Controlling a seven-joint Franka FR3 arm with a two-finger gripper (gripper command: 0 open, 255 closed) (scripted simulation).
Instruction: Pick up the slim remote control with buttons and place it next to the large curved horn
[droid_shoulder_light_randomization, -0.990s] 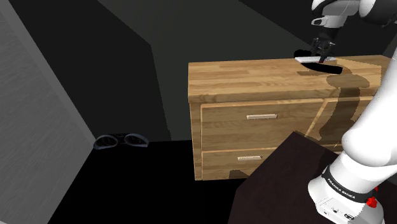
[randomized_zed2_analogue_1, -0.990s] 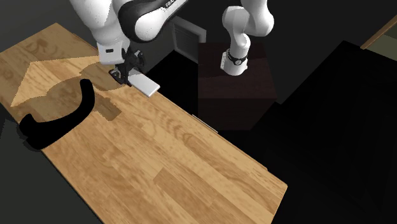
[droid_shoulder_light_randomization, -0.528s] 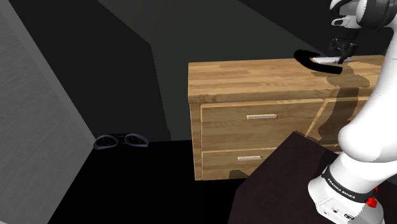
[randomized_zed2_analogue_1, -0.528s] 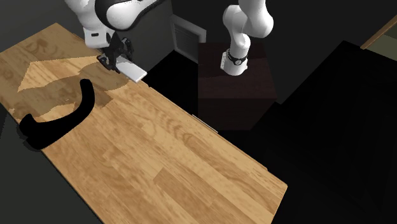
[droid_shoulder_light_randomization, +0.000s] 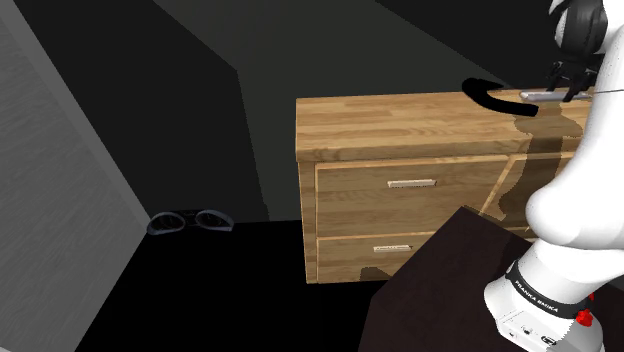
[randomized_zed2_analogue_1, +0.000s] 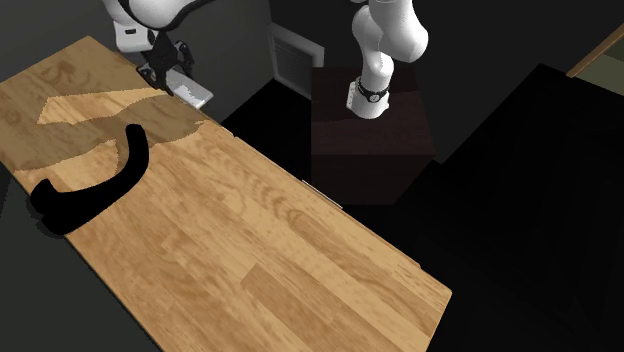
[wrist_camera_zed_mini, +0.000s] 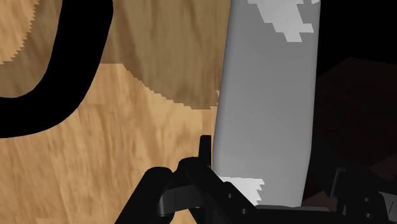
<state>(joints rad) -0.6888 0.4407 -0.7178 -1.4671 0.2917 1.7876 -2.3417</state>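
Note:
A slim grey remote hangs in the air with my gripper shut on one end of it. It sits just over the long edge of the wooden dresser top, on the side toward the stand. In the shoulder view the remote sticks out leftward from the gripper. The large black curved horn lies flat on the top; one tip is close to the remote. In the wrist view the remote runs out from between the fingers, and the horn curves beside it.
The dresser has drawers on its front. My dark stand is beside it, near the held remote. A grey object lies on the dark floor at the shoulder view's left. A pale panel leans by the stand.
The gripper has carried the remote toward the shoulder view's right, which is up and left in the second exterior view. It went along the dresser's edge.

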